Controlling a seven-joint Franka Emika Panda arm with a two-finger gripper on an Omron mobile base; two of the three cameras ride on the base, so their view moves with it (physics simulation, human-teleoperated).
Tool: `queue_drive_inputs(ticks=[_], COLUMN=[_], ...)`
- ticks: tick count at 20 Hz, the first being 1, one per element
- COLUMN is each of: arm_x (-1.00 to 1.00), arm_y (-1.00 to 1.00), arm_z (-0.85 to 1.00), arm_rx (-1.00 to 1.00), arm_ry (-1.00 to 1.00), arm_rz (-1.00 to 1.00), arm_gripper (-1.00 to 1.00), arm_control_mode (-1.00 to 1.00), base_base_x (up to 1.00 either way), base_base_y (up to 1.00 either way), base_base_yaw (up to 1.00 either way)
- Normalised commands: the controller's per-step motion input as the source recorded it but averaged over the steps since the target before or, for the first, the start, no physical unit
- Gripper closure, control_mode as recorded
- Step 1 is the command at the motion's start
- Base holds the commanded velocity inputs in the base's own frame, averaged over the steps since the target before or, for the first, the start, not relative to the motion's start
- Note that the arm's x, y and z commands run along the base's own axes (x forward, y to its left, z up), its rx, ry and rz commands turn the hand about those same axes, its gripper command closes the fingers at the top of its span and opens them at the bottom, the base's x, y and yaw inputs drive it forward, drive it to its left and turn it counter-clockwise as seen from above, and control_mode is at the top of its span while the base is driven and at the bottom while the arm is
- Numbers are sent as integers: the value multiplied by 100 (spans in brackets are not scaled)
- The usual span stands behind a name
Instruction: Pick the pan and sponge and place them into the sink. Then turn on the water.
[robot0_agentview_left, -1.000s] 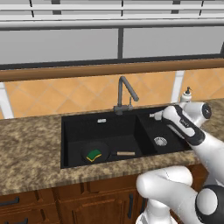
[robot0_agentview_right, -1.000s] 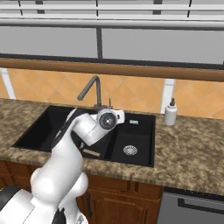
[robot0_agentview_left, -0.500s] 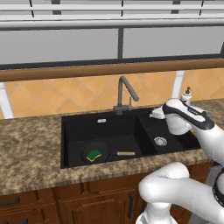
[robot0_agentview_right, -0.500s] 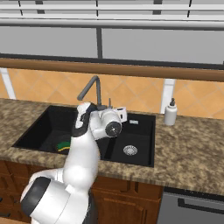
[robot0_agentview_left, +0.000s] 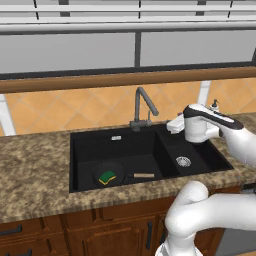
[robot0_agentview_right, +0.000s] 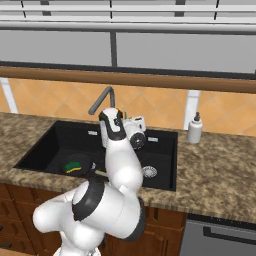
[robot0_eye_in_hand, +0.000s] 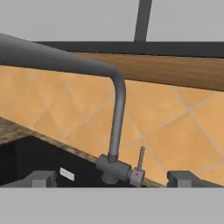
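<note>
Pan (robot0_agentview_left: 108, 175) flat in wide left basin of sink (robot0_agentview_left: 80, 150), sponge (robot0_agentview_left: 107, 177) lying on it. Faucet (robot0_agentview_left: 141, 107) behind basin divider; lever (robot0_eye_in_hand: 140, 160) upright at its base. Gripper (robot0_agentview_left: 171, 125) just right of faucet over narrow basin, jaws spread wide, empty. Soap bottle (robot0_agentview_right: 194, 129) on counter (robot0_agentview_right: 220, 165) far right.

A speckled brown granite counter (robot0_agentview_left: 35, 170) is seen on wooden cabinets — a black sink (robot0_agentview_left: 165, 140) is set into it, and 1 soap bottle (robot0_agentview_right: 194, 128) stands on it.
</note>
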Motion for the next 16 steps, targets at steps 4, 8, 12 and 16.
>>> queue_drive_inputs(ticks=[4,8,12,16], arm_x=[52,47,51,55], arm_y=[0,0,0,0], arm_z=[-2,-18,-36,-17], arm_rx=[0,2,7,12], arm_ry=[0,0,0,1], arm_rz=[17,14,10,10], arm_gripper=[-100,-100,-100,-100], arm_control_mode=[-100,-100,-100,-100], base_base_x=[0,0,0,0], base_base_y=[0,0,0,0], base_base_yaw=[0,0,0,0])
